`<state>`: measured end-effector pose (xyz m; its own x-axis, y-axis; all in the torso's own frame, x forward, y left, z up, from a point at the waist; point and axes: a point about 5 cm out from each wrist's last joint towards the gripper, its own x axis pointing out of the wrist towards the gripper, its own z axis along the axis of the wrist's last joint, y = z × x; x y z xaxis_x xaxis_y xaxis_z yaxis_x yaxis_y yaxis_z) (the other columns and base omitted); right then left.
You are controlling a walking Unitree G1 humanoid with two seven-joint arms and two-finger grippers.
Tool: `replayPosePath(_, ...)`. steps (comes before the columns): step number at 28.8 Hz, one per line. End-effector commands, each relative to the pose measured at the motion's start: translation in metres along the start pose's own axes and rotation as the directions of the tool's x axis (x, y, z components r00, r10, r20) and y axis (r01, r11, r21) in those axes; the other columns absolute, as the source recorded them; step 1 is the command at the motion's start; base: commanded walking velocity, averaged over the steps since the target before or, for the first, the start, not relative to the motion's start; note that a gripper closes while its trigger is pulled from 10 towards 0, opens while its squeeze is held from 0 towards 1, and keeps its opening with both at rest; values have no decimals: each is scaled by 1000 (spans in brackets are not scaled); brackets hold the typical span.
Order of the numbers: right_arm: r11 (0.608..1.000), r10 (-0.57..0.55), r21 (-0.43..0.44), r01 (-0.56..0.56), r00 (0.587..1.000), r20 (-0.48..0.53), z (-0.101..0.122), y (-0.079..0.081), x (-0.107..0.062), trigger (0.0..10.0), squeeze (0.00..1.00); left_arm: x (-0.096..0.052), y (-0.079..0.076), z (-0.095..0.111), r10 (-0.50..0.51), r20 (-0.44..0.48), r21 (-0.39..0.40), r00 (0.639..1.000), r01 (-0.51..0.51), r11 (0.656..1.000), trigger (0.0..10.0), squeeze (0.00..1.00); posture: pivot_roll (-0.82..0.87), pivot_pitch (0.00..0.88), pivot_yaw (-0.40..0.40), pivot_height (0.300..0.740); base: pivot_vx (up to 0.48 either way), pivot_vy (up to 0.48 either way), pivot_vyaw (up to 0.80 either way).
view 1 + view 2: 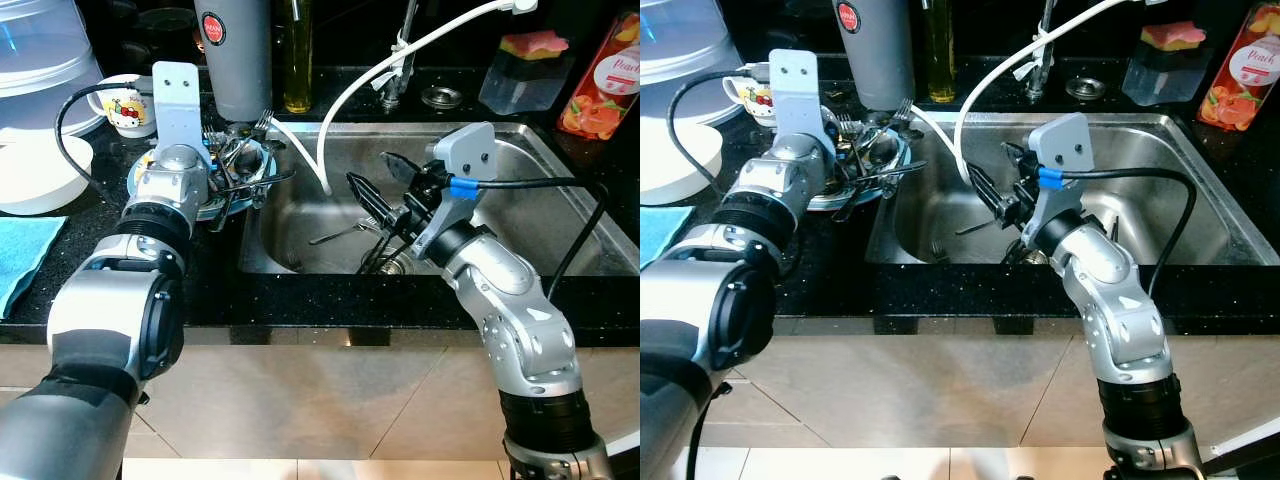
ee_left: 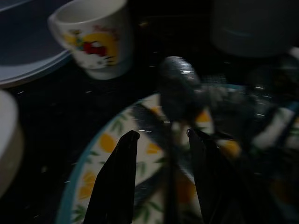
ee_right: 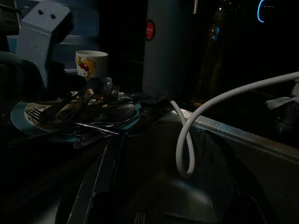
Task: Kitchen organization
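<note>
Fingers first: my left gripper has its two black fingers spread apart, one on each side of a spoon on the patterned plate. The spoon's bowl lies just beyond the fingertips; whether they touch its handle, I can't tell in this dim, blurred view. Behind them my left arm reaches forward over the black counter, wrist bracket upright above the plate, which carries a heap of forks and spoons at the sink's left rim.

Over to my right gripper: its fingers stand wide apart above the steel sink, pointing toward the plate side and gripping nothing. The right forearm rises from below the counter edge, bends at the elbow and slants in over the basin, a black cable looping off the wrist.

Down in the basin lies a fork, near the drain. A white hose curves from the tap into the sink beside my right fingers.

Behind the plate stands a grey thermos, and left of that a cartoon mug. White bowls sit further left, with a blue cloth at the counter's front. On the far right corner stand a juice carton and a clear tub with a sponge on it.
</note>
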<state>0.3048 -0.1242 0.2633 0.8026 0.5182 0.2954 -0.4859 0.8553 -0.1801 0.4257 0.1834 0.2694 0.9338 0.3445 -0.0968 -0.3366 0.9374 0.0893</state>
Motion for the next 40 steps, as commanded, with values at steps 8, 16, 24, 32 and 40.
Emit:
replayPosePath(8, 1000, 7, -4, -7, 1000, 24, 5, 1, 0, 10000, 0, -1, -2, -5, 16, -72, -7, 997, -17, 1000, 10000, 0, 16, 66, 12, 740, 0, 0, 0)
replayPosePath(16, 1000, 9, -3, -9, 1000, 25, 5, 2, 1, 10000, 0, -1, -5, -7, 1, -97, -29, 995, -4, 1000, 10000, 890, 17, 67, 13, 740, 0, 0, 0)
replayPosePath(24, 1000, 8, -2, -8, 1000, 27, 5, 2, 1, 10000, 0, -2, -6, -14, -24, -155, -76, 988, 13, 997, 10000, 0, 18, 65, 16, 740, 0, 0, 0)
replayPosePath(32, 1000, 9, -2, -9, 1000, 29, 5, 2, 1, 10000, 0, -2, -7, -26, -48, -215, -131, 975, 20, 991, 0, 0, 18, 61, 16, 740, 0, 0, 0)
replayPosePath(40, 1000, 15, -2, -15, 999, 31, 5, 3, 1, 10000, 0, -1, -6, -12, -15, -109, -54, 994, 9, 998, 0, 0, 21, 48, 15, 740, 0, 0, 0)
